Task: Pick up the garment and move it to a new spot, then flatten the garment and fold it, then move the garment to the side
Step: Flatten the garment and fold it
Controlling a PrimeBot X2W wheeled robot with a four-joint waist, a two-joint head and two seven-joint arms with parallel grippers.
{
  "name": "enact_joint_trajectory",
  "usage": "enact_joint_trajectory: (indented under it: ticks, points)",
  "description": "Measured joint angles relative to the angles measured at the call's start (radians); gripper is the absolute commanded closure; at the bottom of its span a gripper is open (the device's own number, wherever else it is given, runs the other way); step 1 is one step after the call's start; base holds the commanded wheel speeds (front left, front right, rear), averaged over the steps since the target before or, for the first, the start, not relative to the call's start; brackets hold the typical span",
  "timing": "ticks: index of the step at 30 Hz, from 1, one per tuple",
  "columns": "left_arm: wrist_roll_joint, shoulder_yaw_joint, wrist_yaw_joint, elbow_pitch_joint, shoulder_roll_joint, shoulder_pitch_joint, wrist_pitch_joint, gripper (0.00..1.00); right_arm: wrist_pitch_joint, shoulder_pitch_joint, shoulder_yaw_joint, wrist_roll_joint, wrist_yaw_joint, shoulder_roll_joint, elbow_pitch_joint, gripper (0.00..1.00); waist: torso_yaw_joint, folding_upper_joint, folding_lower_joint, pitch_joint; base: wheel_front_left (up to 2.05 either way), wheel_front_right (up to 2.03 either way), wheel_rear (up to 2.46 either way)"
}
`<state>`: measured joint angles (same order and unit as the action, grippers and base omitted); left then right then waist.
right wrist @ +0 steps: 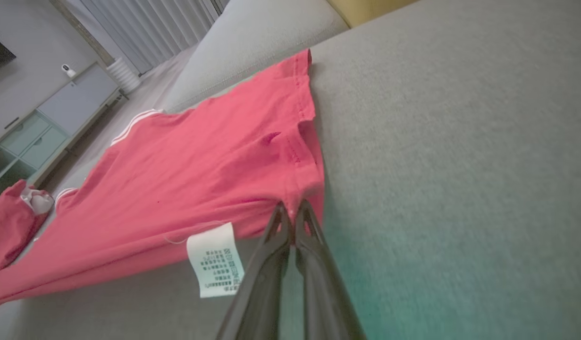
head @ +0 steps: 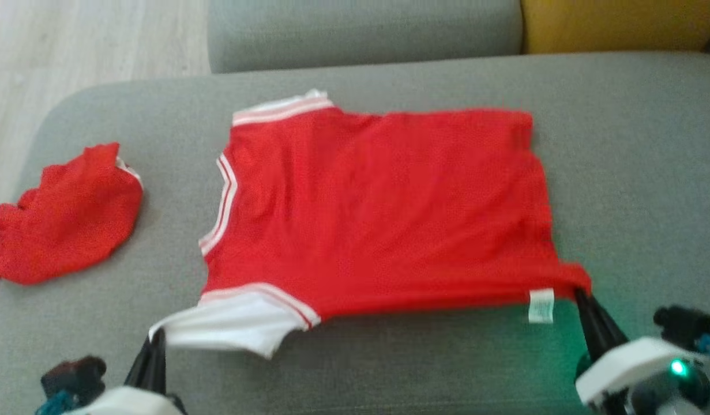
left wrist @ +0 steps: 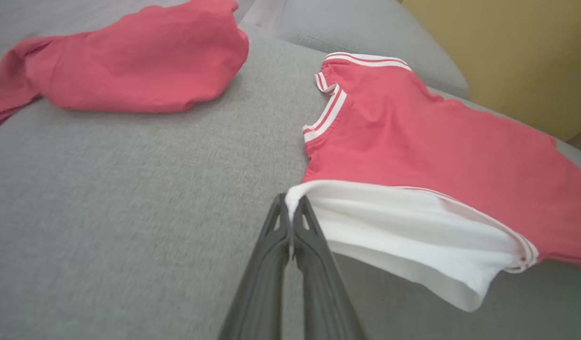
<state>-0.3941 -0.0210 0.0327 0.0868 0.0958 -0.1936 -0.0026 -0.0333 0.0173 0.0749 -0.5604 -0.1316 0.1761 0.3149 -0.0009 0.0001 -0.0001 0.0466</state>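
1. The left gripper has its fingers pressed together on the tip of the white sleeve, at the near left of the sofa seat.
2. The right gripper is pinching the red hem corner at the seat's near right, just beside the hanging care label.
3. The garment, a red shirt with white striped trim, lies spread across the middle of the seat. Its near edge is drawn taut between the two grippers.
4. Its long axis runs left to right along the seat. The neck opening points to the robot's left and the hem to the right.
5. A second red garment lies bunched at the seat's left end, well apart from the shirt and cut off by the head view's edge.
6. The label's print is too small to read. The head view is slightly blurred, and both gripper bodies are cut off at its bottom edge.
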Motion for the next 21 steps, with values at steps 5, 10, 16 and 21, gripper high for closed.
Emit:
enact_joint_trajectory:
  ticks: [5, 10, 16, 21]
  points:
    - [0.014, 0.0, 0.05, -0.161, 0.012, -0.121, 0.092, 1.0, -0.132, 0.145, -0.095, 0.067, 0.0, -0.06, -0.162, 1.0, 0.012, 0.0, 0.0, -0.039, 0.0, 0.0, 0.0]
    - [0.014, 0.0, 0.074, -0.255, 0.024, -0.184, 0.162, 1.0, -0.244, 0.221, -0.159, 0.115, 0.0, -0.105, -0.292, 1.0, 0.017, 0.0, 0.0, -0.055, 0.0, 0.0, 0.0]
    - [0.004, 0.0, 0.074, -0.275, 0.035, -0.187, 0.211, 1.0, -0.335, 0.238, -0.19, 0.143, 0.0, -0.133, -0.339, 1.0, 0.012, 0.0, 0.0, -0.045, 0.0, 0.0, 0.0]
    - [-0.014, -0.004, 0.062, -0.238, 0.058, -0.12, 0.251, 1.0, -0.39, 0.219, -0.2, 0.16, 0.0, -0.136, -0.328, 1.0, 0.006, 0.0, 0.0, -0.014, 0.0, 0.0, 0.0]
